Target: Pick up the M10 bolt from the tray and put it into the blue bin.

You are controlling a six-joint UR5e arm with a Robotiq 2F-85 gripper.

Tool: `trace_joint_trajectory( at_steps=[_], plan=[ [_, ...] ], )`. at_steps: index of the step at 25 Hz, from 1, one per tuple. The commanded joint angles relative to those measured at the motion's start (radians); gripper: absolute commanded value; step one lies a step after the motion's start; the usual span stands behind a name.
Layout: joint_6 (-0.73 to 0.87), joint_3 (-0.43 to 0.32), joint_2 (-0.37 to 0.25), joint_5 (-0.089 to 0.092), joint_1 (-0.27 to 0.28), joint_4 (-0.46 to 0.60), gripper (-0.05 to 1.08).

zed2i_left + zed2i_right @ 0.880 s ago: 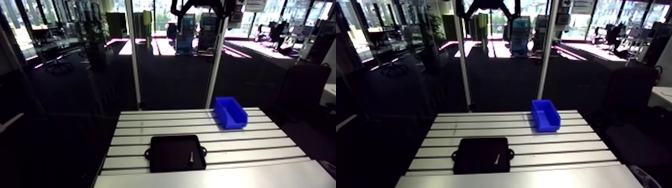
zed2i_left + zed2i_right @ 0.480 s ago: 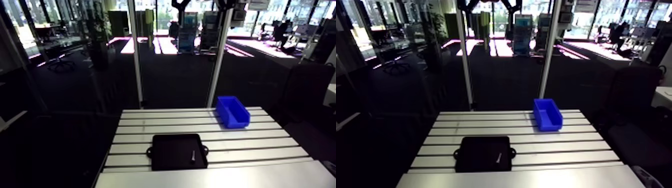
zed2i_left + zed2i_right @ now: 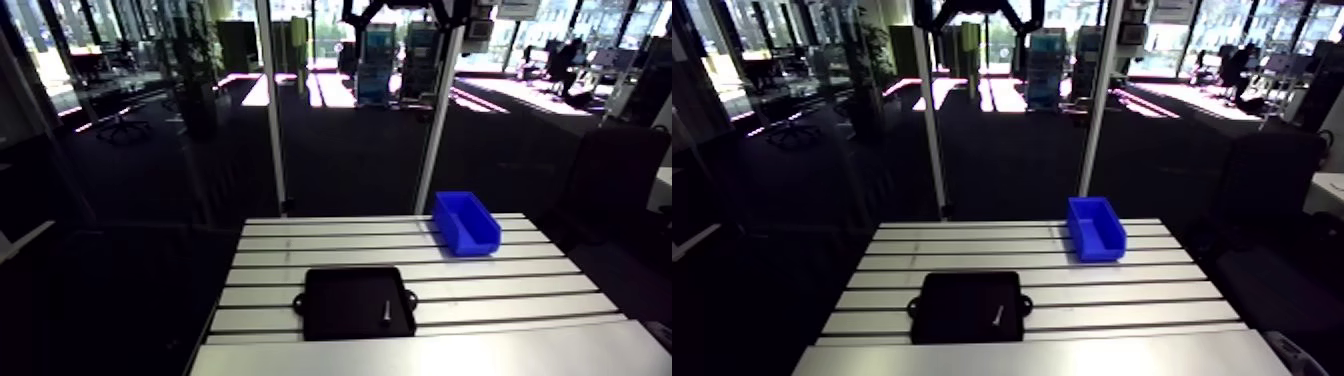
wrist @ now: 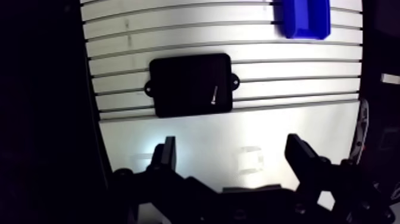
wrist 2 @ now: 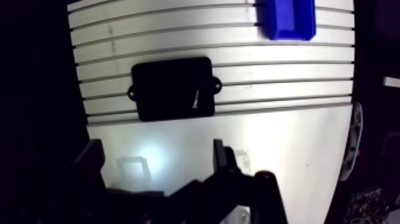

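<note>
Change since earlier frames: the arm view has shifted slightly as a whole, so the camera has moved; tray, bolt and bin keep their places relative to one another. Item 1, gripper [image 4: 233,159]: two dark fingers [image 4: 165,154] spread wide apart, nothing between them, held high above the smooth, unslotted strip of the table; in the arm view only a dark outline of it shows at the upper edge. Item 2, slotted aluminium table [image 4: 286,71]: long parallel slots run crosswise ahead of the gripper. Item 3, black tray [image 4: 178,89]: rectangular, with a small tab on each of two opposite sides, lying flat on the slotted part ahead of the gripper and well apart from it. Item 4, bolt [image 4: 213,93]: small, pale, lying flat inside the tray, near the tray wall that faces the bin, roughly ahead of the gap between the fingers and untouched by them; its thread size cannot be read. Item 5, blue bin [image 3: 465,222]: open-topped, standing on the table farther ahead than the tray and out to one side, well apart from both tray and gripper; its contents cannot be made out.
</note>
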Motion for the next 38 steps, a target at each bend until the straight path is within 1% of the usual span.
trace_joint_trajectory(
  at_steps=[1, 4, 5, 7, 11, 13, 18, 22, 26, 29, 34, 38],
  plan=[
    [0.149, 0.092, -0.001, 0.005, 0.005, -0.091, 0.01],
    [0.238, 0.161, -0.001, 0.002, 0.017, -0.148, 0.01],
    [0.256, 0.183, -0.002, 0.005, 0.017, -0.172, 0.01],
    [0.29, 0.232, -0.004, 0.005, 0.02, -0.226, 0.01],
    [0.301, 0.308, -0.005, 0.004, 0.034, -0.306, 0.01],
    [0.299, 0.335, -0.004, 0.001, 0.034, -0.324, 0.01],
    [0.29, 0.394, -0.002, 0.001, 0.034, -0.356, 0.01],
    [0.287, 0.451, 0.001, -0.004, 0.032, -0.405, 0.01],
    [0.282, 0.506, 0.002, -0.004, 0.023, -0.462, 0.01],
    [0.281, 0.537, 0.004, -0.004, 0.022, -0.501, 0.01],
    [0.227, 0.583, 0.004, -0.004, 0.017, -0.537, 0.01],
    [0.221, 0.622, 0.002, -0.002, -0.012, -0.559, 0.01]
  ],
)
